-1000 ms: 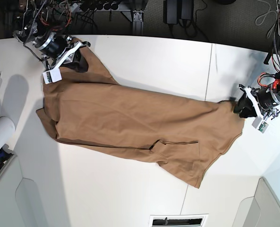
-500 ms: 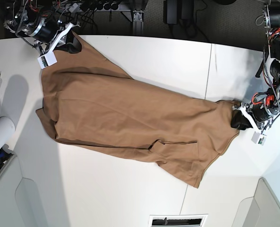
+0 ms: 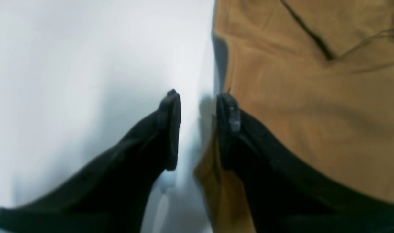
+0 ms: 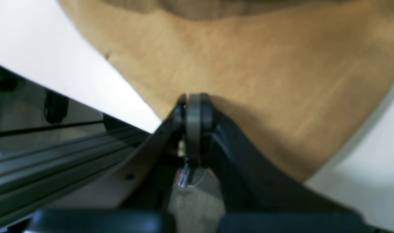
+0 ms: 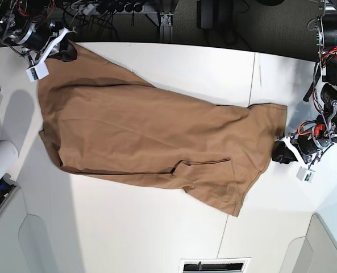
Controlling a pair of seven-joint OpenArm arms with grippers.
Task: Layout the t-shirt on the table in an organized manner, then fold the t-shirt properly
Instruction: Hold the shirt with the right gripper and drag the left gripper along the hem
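The t-shirt (image 5: 151,142) lies spread on the white table (image 5: 128,227), stretched in a long slanted shape from the far left corner of the base view toward the right side, with one sleeve (image 5: 208,173) folded flat near its lower edge. The right arm's fingers (image 5: 63,50) are at the far left corner of the table in the base view, and in the right wrist view they are pressed together on a corner of the tan cloth (image 4: 248,64), so they grip the t-shirt there, just over the table edge. The left arm's fingers (image 5: 282,152) are at the right end of the shirt in the base view, near the thin dark seam (image 5: 252,85) of the table. In the left wrist view these fingers (image 3: 197,129) stand apart with bare white table (image 3: 71,81) between them; one finger (image 3: 227,129) is over the edge of the cloth (image 3: 313,97) and the other (image 3: 171,129) is over the table, and nothing is held between them. The pictures from both wrist cameras are blurred, so small details of the cloth are not clear
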